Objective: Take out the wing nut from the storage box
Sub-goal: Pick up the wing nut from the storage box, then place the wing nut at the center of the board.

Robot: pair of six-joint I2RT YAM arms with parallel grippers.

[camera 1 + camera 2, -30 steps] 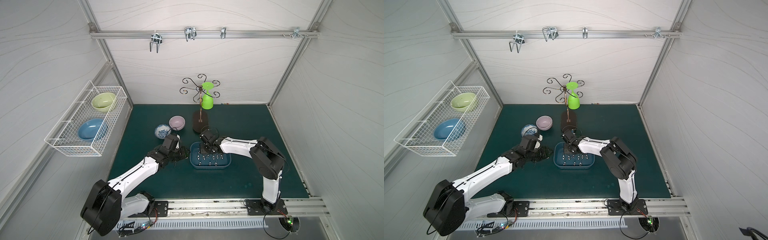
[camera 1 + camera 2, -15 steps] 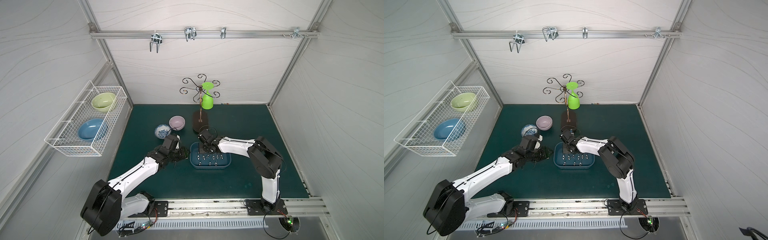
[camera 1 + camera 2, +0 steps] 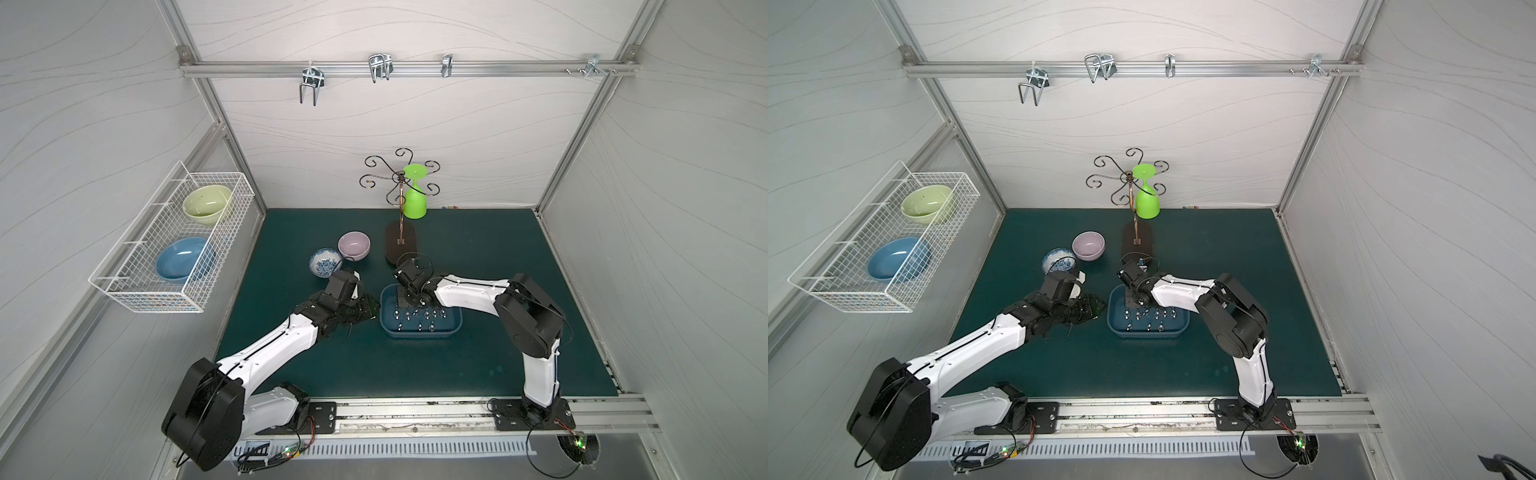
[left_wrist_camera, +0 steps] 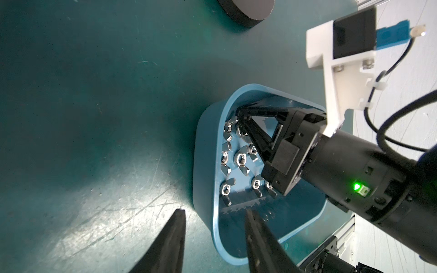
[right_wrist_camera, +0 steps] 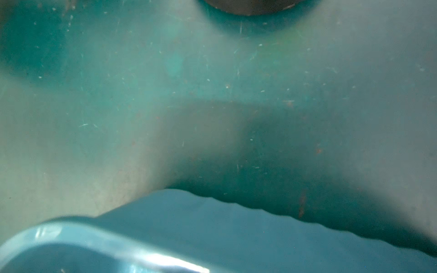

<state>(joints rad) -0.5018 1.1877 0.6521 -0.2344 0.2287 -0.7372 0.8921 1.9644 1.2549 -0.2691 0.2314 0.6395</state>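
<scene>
This is a robot test cell in a lab, not a real home. White panel walls [image 3: 374, 124] sit in an aluminium frame [image 3: 214, 104] around a dark green surface [image 3: 478, 249]. A left arm [image 3: 274, 349] and a right arm [image 3: 469, 291] are bolted to a metal rail [image 3: 415, 409] along the front edge of the surface, and a small circuit board [image 3: 577, 444] with a green light lies beside it. The household things are few and look placed there: bowls [image 3: 206, 205] in a wire basket [image 3: 145, 297] on the left wall, a glass stand [image 3: 400, 208], and hooks [image 3: 379, 68] on a bar [image 3: 498, 68].
</scene>
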